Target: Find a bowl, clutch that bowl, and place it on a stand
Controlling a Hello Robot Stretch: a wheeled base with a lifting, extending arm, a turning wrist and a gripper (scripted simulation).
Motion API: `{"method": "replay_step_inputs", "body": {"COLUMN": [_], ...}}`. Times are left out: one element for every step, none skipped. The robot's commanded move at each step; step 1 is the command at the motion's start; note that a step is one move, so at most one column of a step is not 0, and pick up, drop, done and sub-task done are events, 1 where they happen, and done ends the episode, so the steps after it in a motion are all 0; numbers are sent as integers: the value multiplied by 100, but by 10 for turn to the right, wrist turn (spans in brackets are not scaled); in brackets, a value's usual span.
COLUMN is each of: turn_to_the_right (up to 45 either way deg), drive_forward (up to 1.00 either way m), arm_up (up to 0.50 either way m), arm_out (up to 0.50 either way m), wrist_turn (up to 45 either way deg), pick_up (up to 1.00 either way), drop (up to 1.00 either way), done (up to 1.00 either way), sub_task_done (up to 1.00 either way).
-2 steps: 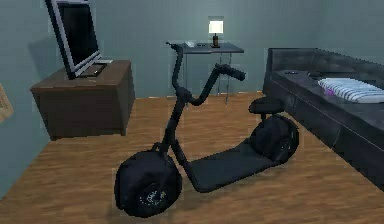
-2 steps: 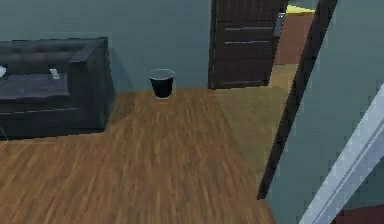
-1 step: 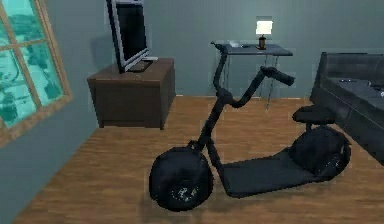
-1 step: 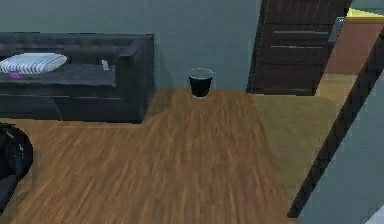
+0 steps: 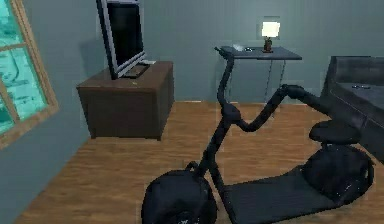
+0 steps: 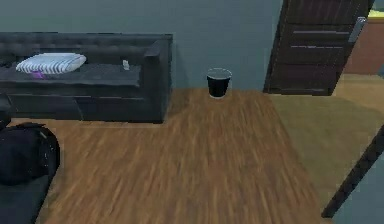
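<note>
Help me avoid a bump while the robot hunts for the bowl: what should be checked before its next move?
1. Bowl located: cannot tell; the things beside the lamp on the side table are too small to name.
2. Way ahead free: not ok; a scooter stands close in front.
3. Candidate stand found: ok; the brown TV stand has bare top beside the TV.
4. Arm-side floor free: ok; bare wooden floor lies before the sofa and black bin.

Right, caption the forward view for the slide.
Black scooter on a wood floor, with a television on a brown cabinet and a lamp on a table behind.
</note>
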Motion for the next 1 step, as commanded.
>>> {"method": "replay_step_inputs", "body": {"turn_to_the_right": [-150], "drive_forward": [0], "arm_up": [0], "arm_out": [0], "wrist_turn": [0], "pick_up": [0], "drop": [0], "done": [0], "sub_task_done": [0]}}
